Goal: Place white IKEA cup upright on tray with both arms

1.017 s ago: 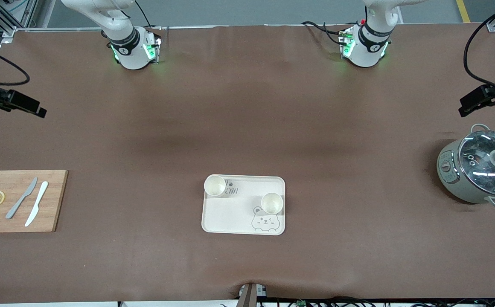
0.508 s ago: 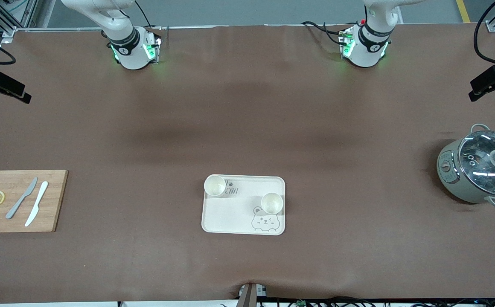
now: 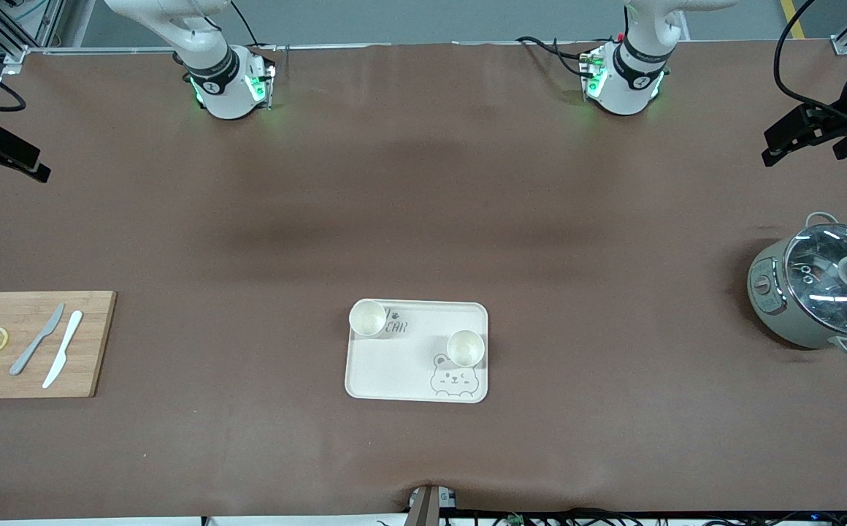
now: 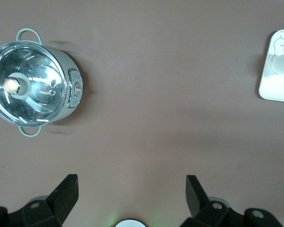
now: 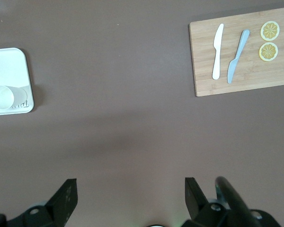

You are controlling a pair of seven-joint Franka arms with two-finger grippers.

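The cream tray (image 3: 401, 365) with the bear drawing lies on the brown table, nearer the front camera. Two white cups stand upright on it: one (image 3: 367, 318) at the corner toward the right arm, one (image 3: 465, 348) above the bear. My left gripper (image 3: 788, 139) is open and empty, high over the left arm's end of the table; its wrist view (image 4: 131, 189) shows the tray's corner (image 4: 274, 87). My right gripper (image 3: 25, 162) is open and empty, high over the right arm's end; its wrist view (image 5: 130, 189) shows the tray (image 5: 12, 61) with a cup (image 5: 2, 97).
A grey-green pot with a glass lid (image 3: 821, 292) stands at the left arm's end and shows in the left wrist view (image 4: 35, 92). A wooden cutting board (image 3: 36, 365) with two knives and two lemon slices lies at the right arm's end and shows in the right wrist view (image 5: 244, 75).
The right gripper has drawn a little toward its end of the table. The left gripper has swung a little toward the middle. The cups and tray have not moved.
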